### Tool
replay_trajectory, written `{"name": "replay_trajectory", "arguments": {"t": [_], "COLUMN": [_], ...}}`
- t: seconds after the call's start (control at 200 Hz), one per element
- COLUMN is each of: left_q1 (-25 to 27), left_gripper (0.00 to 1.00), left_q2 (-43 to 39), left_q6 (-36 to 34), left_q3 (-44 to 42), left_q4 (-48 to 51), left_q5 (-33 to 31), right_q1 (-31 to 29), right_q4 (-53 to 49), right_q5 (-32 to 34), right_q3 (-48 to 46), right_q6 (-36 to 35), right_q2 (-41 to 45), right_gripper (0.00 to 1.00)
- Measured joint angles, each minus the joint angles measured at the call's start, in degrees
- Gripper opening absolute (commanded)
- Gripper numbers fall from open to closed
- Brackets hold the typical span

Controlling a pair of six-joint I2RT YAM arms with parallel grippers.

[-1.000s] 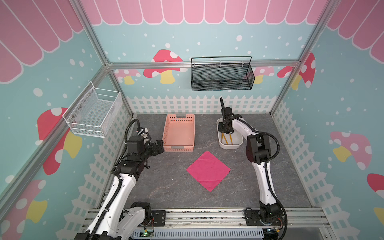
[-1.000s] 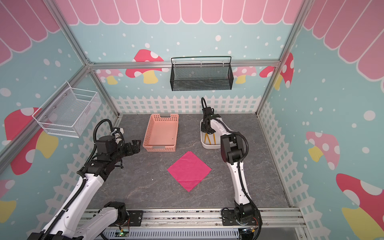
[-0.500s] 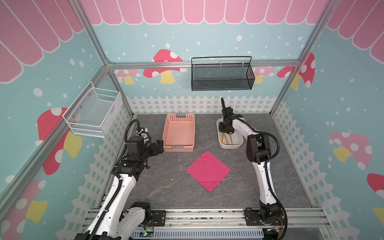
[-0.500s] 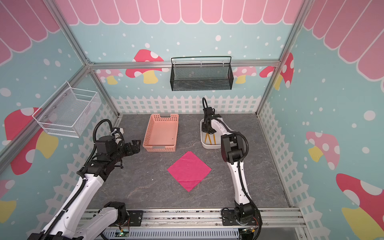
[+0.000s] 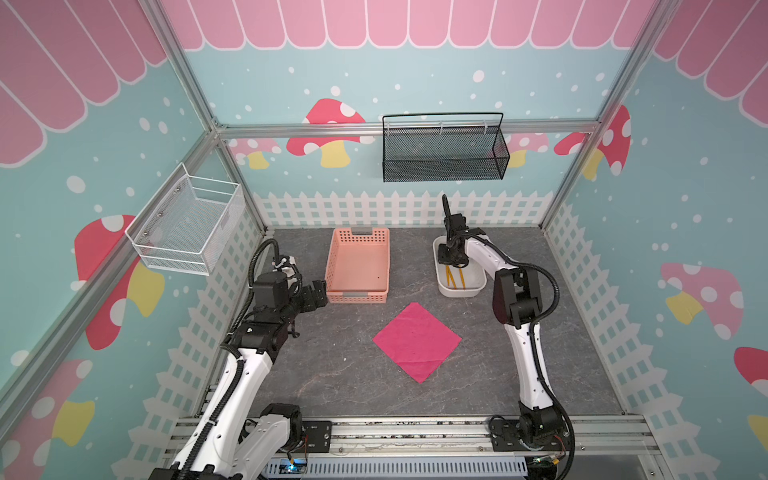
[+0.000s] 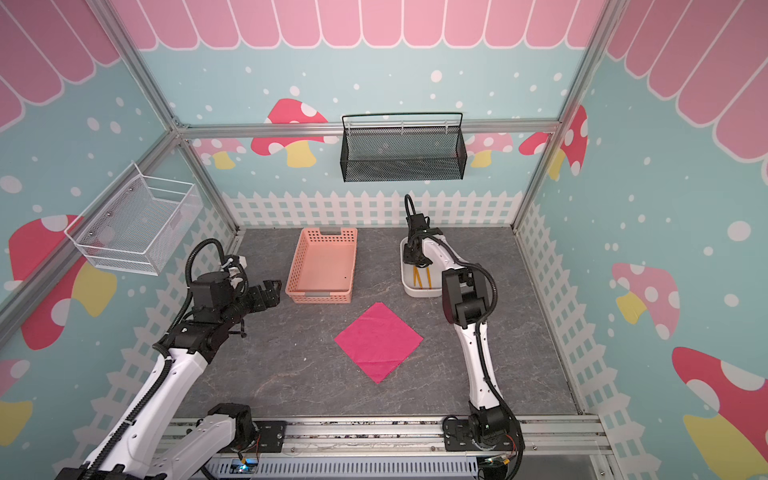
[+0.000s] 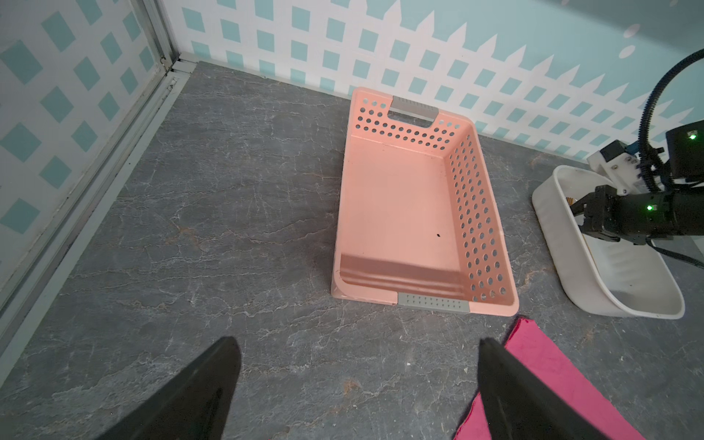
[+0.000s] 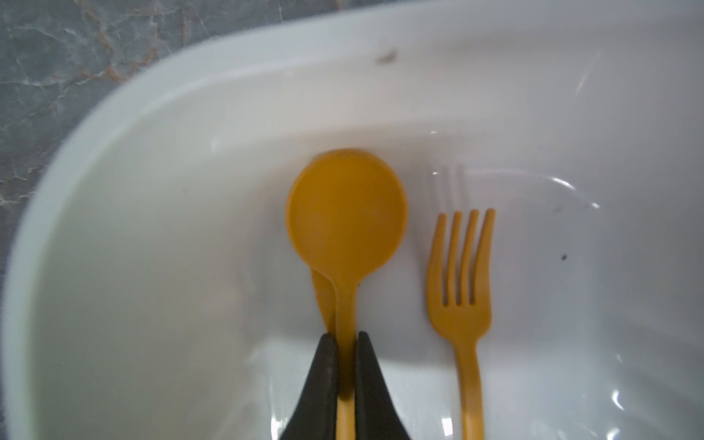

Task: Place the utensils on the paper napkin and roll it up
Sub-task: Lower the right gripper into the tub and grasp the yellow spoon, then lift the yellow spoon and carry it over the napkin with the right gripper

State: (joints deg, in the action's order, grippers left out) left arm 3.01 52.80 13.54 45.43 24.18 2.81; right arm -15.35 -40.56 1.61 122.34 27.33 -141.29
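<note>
Pinching the spoon (image 8: 344,217) handle in the white tub (image 5: 459,292), upper right of centre, the right gripper (image 8: 346,343) is only starting the job; the fork (image 8: 459,289) waits, the napkin (image 5: 417,340), mid-frame, lies bare; the left gripper (image 7: 357,341) gapes.

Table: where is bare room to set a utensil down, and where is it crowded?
Bare: the wide strip between the paper napkin and the front rail, the patch left of the pink basket, and the table right of the white tub. Crowded: inside the tub, where the right gripper pinches the spoon beside the fork.
</note>
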Motion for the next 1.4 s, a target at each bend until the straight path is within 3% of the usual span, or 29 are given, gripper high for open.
{"name": "replay_trajectory", "arguments": {"t": [0.836, 0.986, 1.401], "left_q1": [0.0, 0.0, 0.0], "left_gripper": [0.98, 0.98, 0.98], "left_q2": [-0.52, -0.5, -0.46], "left_q6": [0.15, 0.44, 0.9], "left_q3": [-0.04, -0.04, -0.04], "left_q4": [0.0, -0.02, -0.07], "left_q5": [0.0, 0.11, 0.66], "right_q1": [-0.02, -0.09, -2.91], "right_q4": [-4.07, -3.28, 6.14], "right_q5": [-3.17, -4.5, -7.28], "right_q3": [-1.73, -7.93, -36.74], "right_q6": [-0.31, -0.31, 3.56], "right_q2": [9.14, 14.49, 36.22], "right_gripper": [0.05, 0.05, 0.05]}}
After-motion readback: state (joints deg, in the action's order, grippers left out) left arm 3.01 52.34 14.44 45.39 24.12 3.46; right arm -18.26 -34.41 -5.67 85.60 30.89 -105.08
